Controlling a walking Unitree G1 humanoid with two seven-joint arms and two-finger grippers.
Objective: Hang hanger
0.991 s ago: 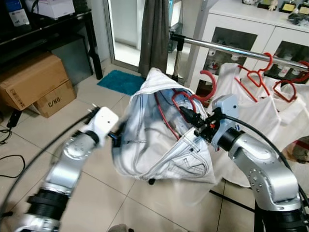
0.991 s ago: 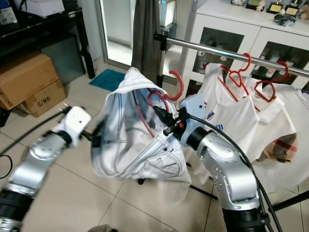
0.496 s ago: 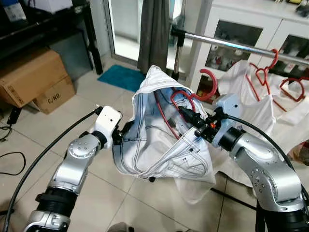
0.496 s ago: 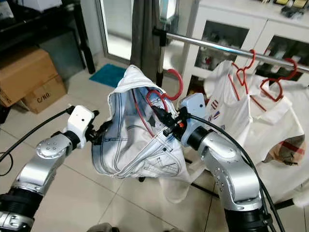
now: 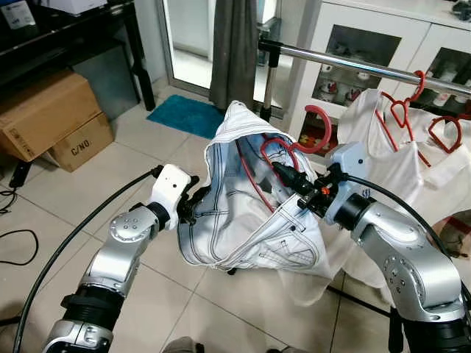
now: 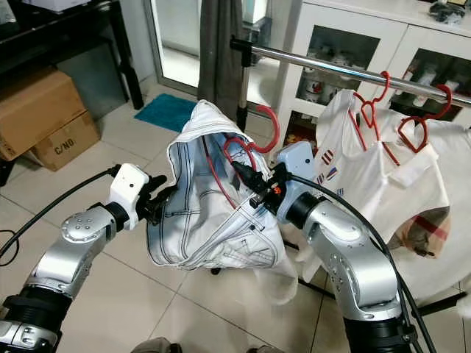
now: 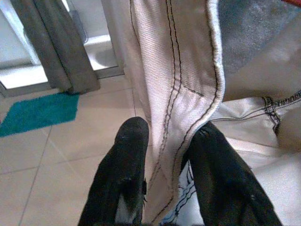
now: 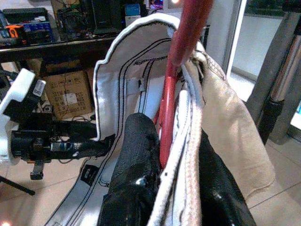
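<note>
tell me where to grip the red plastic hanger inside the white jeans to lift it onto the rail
Grip the red plastic hanger at its neck, just under the curved hook, coming from the right side, as the right gripper does, shut on it there. The white jeans hang around the hanger, one arm showing inside the open waist, while the hook stands free above, left open for the chrome rail. The left gripper pinches the jeans' seamed edge.

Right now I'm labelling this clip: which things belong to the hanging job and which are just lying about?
Part of the job:
- red hanger, clamped with the waistband by the right pincer
- white jeans, edge pinched by the left pincer
- metal rail

Lying about:
- cardboard boxes
- teal mat
- grey curtain
- hung white shirts
</note>
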